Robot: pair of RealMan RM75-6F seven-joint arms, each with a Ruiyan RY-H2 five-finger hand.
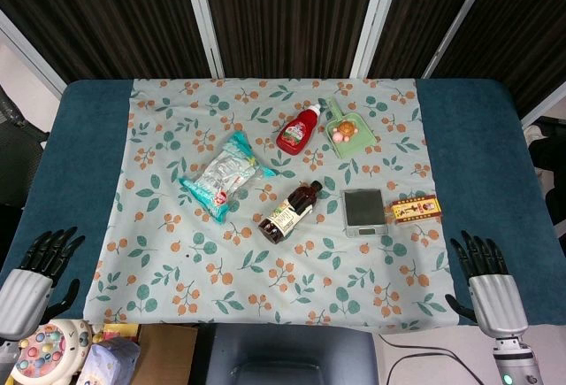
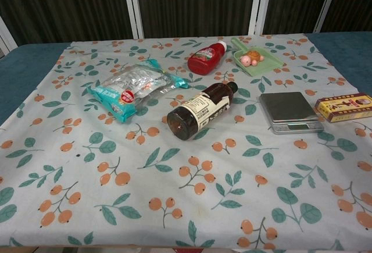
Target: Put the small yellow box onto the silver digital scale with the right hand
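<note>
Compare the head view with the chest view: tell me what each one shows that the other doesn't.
Only the head view shows the left hand and right hand, both open at the table's near edge, plus toys below.
The chest view adds nothing new, only closer detail.
Both show the yellow box beside the scale, the brown bottle, ketchup bottle, snack bag and green tray.
</note>
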